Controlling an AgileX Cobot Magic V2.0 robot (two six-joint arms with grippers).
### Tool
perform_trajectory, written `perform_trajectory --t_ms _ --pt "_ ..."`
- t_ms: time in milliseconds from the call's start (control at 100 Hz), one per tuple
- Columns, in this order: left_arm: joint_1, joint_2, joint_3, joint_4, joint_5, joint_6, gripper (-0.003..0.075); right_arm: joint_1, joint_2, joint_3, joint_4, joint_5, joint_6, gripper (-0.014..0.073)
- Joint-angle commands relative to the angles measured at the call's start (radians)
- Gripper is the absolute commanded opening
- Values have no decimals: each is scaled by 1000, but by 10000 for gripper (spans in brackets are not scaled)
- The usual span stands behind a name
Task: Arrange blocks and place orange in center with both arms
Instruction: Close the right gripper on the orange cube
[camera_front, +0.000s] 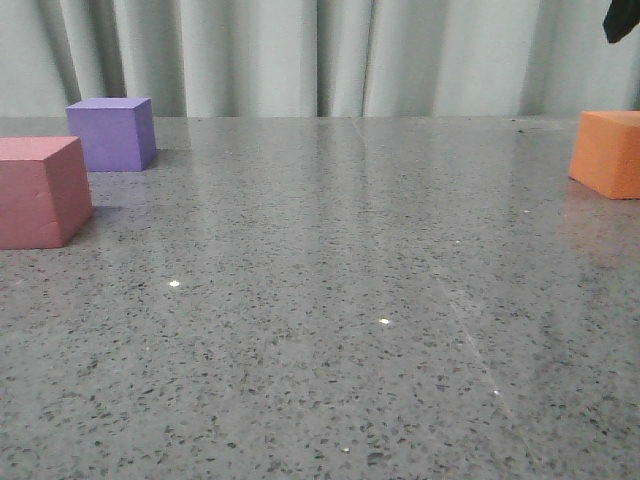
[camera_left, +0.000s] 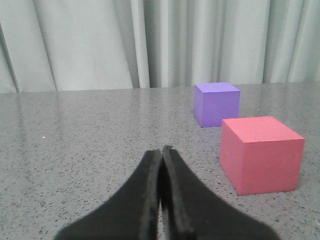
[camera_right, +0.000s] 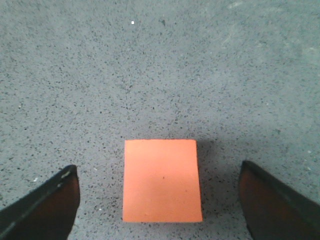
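**Blocks apart at the table's edges, centre bare**

The speckled grey table (camera_front: 330, 340) fills the foreground of the front view. On its left sits the pinkish-red cube (camera_front: 40, 190), with the purple cube (camera_front: 112, 133) just behind it, apart. The orange cube (camera_front: 608, 152) rests far right. The right gripper (camera_right: 160, 200) hangs above it, fingers spread wide to either side, seemingly not touching. The left gripper (camera_left: 161, 165) is pressed closed on nothing, near the pinkish-red cube. A pale curtain (camera_front: 300, 55) hangs behind.
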Motion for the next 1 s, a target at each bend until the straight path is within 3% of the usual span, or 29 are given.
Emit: perform_trajectory --t_ms 0,700,990 --pt "4 -34 55 -8 -83 -2 -12 -8 13 -43 -13 -49 -14 636" --pt "4 -34 55 -8 -83 -2 -11 -8 189 -43 -13 -58 -20 627" --pt "4 -34 55 -8 -83 -2 -11 -8 195 -56 -13 -33 -20 379"
